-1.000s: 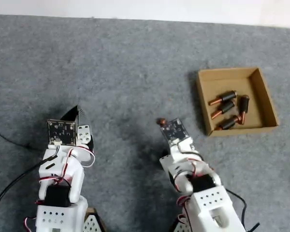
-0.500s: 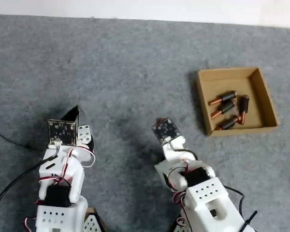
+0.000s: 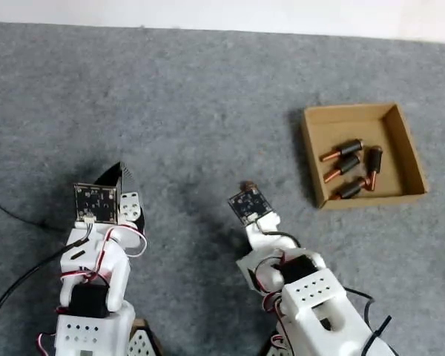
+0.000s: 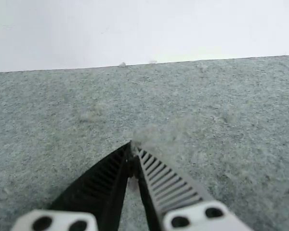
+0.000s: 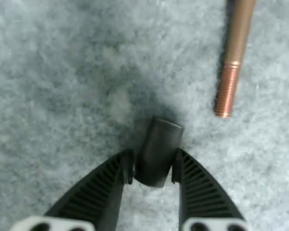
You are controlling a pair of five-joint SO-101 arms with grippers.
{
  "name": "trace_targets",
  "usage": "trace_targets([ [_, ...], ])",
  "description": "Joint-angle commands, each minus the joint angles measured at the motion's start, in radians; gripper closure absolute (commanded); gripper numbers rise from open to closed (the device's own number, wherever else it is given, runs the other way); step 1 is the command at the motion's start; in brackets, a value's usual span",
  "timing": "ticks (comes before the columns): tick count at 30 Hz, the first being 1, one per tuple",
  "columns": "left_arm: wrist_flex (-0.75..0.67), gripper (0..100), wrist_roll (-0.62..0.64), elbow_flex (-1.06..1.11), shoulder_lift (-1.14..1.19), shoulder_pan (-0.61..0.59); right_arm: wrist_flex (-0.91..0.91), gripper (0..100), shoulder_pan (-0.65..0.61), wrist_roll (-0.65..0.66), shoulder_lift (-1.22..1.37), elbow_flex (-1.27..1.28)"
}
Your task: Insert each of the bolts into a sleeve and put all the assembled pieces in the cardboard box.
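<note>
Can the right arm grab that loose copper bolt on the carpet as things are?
Probably not yet. The right gripper has the dark sleeve between its open jaws, so it has no free grip. The bolt lies uncovered on the carpet close beside it, nothing between them.

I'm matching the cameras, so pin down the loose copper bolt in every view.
High view: the bolt peeks out just beyond the right arm's camera board, left of the cardboard box.
Right wrist view: the bolt lies on the carpet past the sleeve between the right gripper's jaws, apart from it.
Left wrist view: faces the wall across carpet, away from the bolt.
Shared landmark: the grey carpet.
</note>
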Motion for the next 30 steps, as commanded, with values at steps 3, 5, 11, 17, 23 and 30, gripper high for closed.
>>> trace_targets([
  [3, -0.026, 99, 0.006, 0.019, -0.015, 0.013, -0.039, 97.7, -0.002, -0.008, 0.004, -0.061],
  [5, -0.026, 99, 0.006, 0.019, -0.015, 0.013, -0.045, 99.5, 0.015, -0.008, 0.002, -0.059],
  [11, -0.026, 99, 0.006, 0.021, -0.015, 0.013, -0.045, 99.5, 0.094, -0.008, 0.001, -0.059],
  [17, -0.026, 99, 0.006, 0.021, -0.015, 0.013, -0.042, 99.5, 0.165, -0.008, 0.001, -0.064],
  [23, -0.026, 99, 0.006, 0.021, -0.015, 0.013, 0.07, 99.5, 0.165, -0.006, 0.012, -0.166],
  [30, -0.026, 99, 0.006, 0.021, -0.015, 0.015, 0.068, 99.5, 0.166, -0.005, 0.025, -0.177],
])
